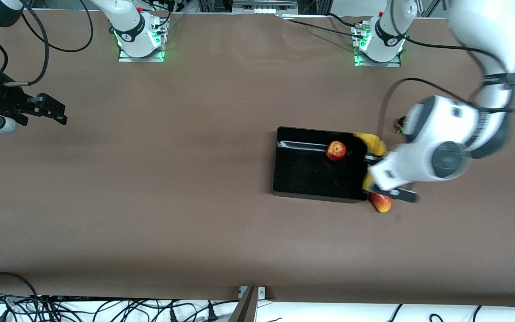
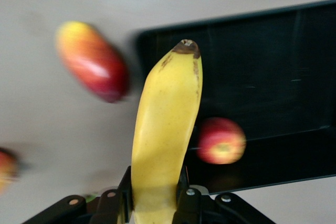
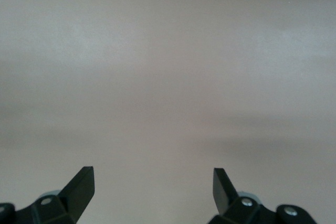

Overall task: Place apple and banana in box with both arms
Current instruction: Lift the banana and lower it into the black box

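The black box [image 1: 311,176] lies on the brown table toward the left arm's end. The red apple [image 1: 336,150] sits inside it; it also shows in the left wrist view [image 2: 221,141] in the box [image 2: 273,77]. My left gripper [image 1: 370,162] is shut on the yellow banana [image 1: 375,143] and holds it in the air over the box's wall at the left arm's end. In the left wrist view the banana [image 2: 165,124] sticks out between the closed fingers of the left gripper [image 2: 155,184]. My right gripper [image 1: 49,109] is open and empty over bare table at the right arm's end, also seen in the right wrist view [image 3: 152,182].
An oblong red-yellow mango-like fruit [image 1: 381,202] lies on the table just outside the box's corner nearest the front camera; it shows in the left wrist view [image 2: 92,61]. A small dark red fruit [image 1: 401,121] lies beside the left arm's wrist.
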